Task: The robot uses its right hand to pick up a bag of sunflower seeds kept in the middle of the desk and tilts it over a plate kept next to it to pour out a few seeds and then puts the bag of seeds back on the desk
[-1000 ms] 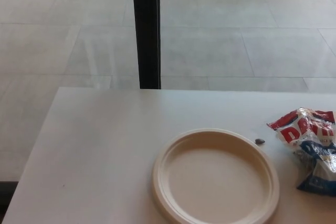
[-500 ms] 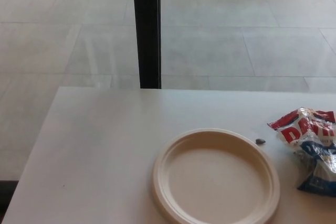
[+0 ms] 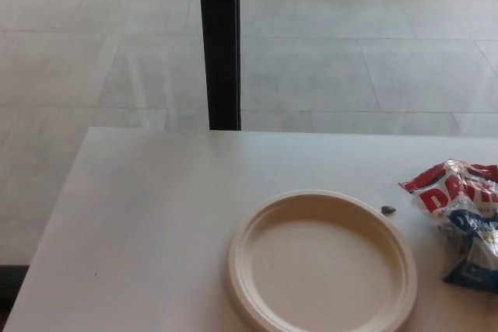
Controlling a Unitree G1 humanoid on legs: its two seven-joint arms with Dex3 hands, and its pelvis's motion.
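Note:
A crumpled red, white and blue bag of sunflower seeds [image 3: 461, 215] lies on the white desk [image 3: 156, 207] at the right edge of the head view, partly cut off by the frame. To its left sits a round cream plate [image 3: 320, 262], with nothing on it and its near rim cropped at the bottom. One dark seed [image 3: 387, 209] rests on the desk between the plate's rim and the bag. Neither of my hands shows in the view.
Beyond the desk's far edge is a grey tiled floor behind glass, with a black vertical post [image 3: 220, 44] rising at the back. The desk's left edge runs diagonally down toward the bottom left corner.
The whole picture has shifted a few pixels to the right, so the camera moved slightly. The bag, plate and seed have not moved on the desk.

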